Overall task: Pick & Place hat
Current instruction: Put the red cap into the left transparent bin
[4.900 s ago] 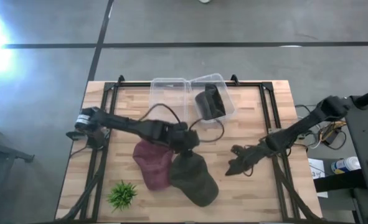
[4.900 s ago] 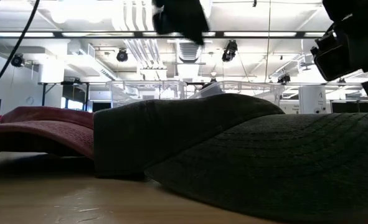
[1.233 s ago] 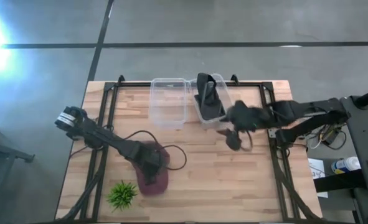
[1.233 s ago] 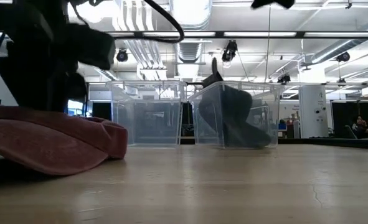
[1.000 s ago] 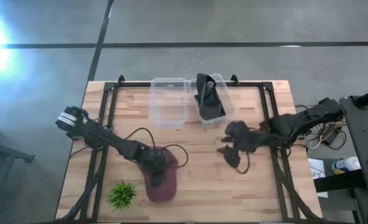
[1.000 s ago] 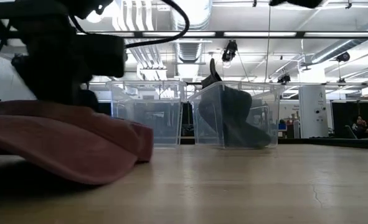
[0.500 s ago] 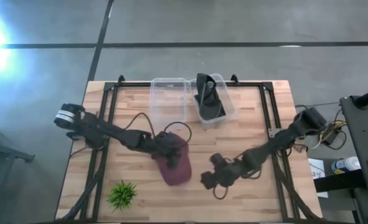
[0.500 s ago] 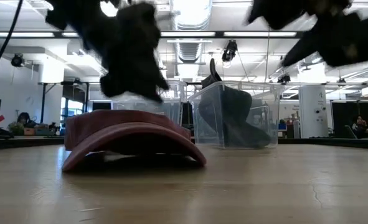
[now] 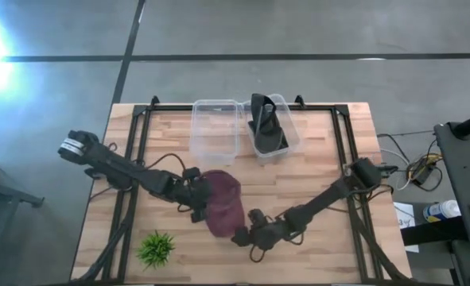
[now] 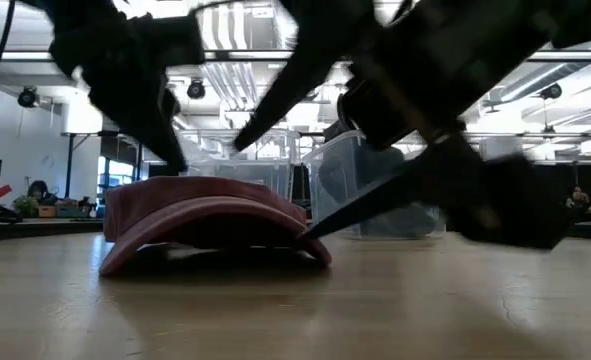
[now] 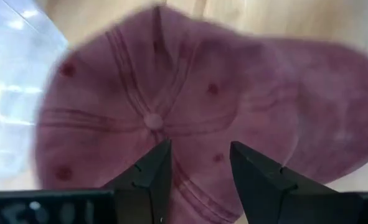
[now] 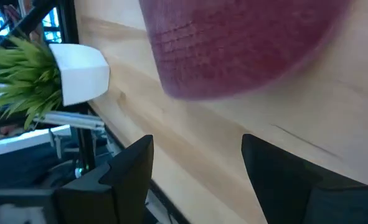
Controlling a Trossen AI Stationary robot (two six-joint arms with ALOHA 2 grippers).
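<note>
A maroon cap lies crown up on the wooden table, resting on its brim and rear edge. My left gripper is open at the cap's left side, its fingers close above the crown, near the top button. My right gripper is open and low at the cap's near side, facing the brim without touching it. A dark cap sits inside the right clear bin.
Two clear bins stand at the far edge: the left bin holds nothing, and the right bin holds the dark cap. A small green plant in a white pot stands near the near-left corner, well to the left of my right gripper's fingers.
My left gripper moved the maroon cap from the near-left area toward the table's middle, then drew back off it to the left, leaving it resting. My right arm swung from beside the right bin toward the near edge and left, down to the cap's brim.
</note>
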